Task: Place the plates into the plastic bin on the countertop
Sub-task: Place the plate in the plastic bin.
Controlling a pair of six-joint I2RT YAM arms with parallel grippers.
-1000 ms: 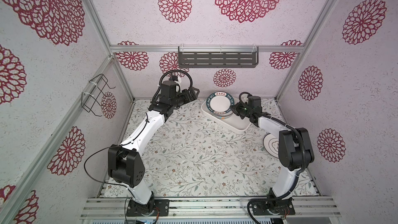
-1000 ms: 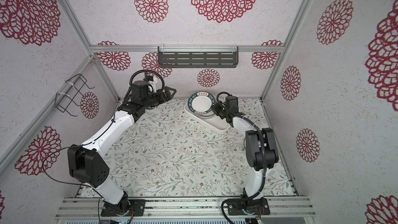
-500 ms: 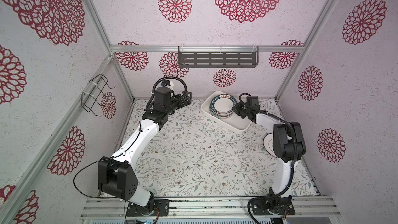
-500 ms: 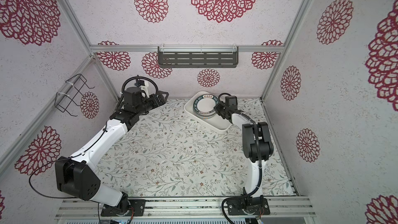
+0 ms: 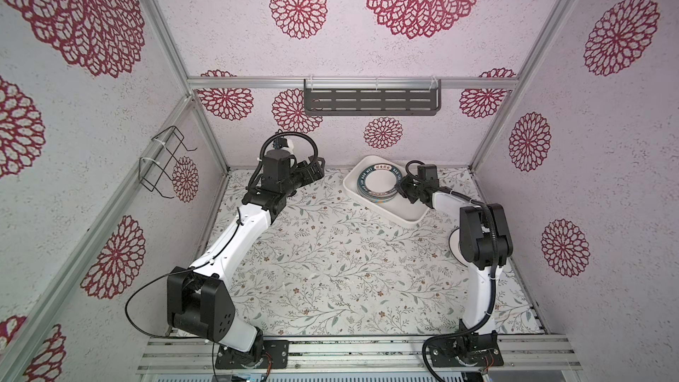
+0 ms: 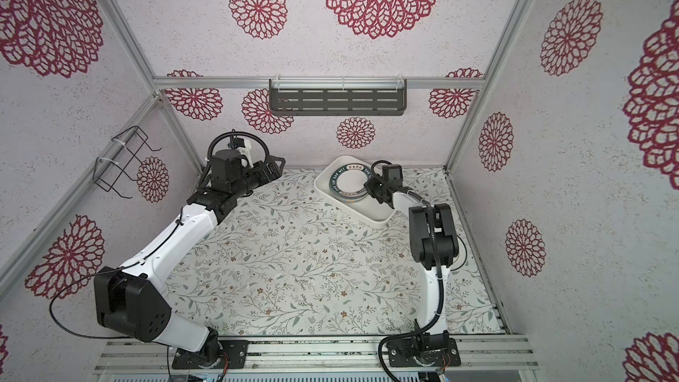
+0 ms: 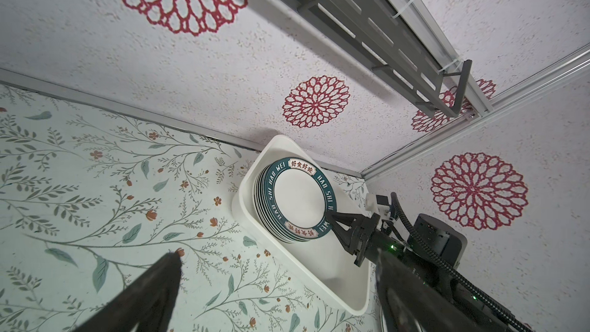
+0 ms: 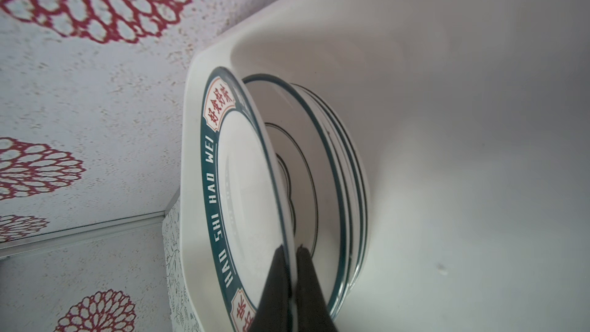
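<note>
Bench (image 5: 330,270) with leafy print across the whole floor of the cell; left arm (image 5: 235,237) stretched toward the rear left, well apart from the bin; right arm (image 5: 481,244) bent toward the rear right corner; dark slotted wall shelf (image 5: 371,101) high on the rear wall. Plastic bin (image 5: 402,209) on the bench at the rear right, skewed to the walls, the half nearer the right arm bare. Plates (image 5: 376,187) stacked in the far half of the bin, seen in both top views; one more plate (image 5: 453,248) flat on the bench near the bin, mostly hidden behind the right arm. Top plate (image 8: 242,186), teal lettered rim, tipped up off the stack at the held edge. Left jaws spread wide, empty, above the bench; right jaws pinched tight on the rim of the top plate.
</note>
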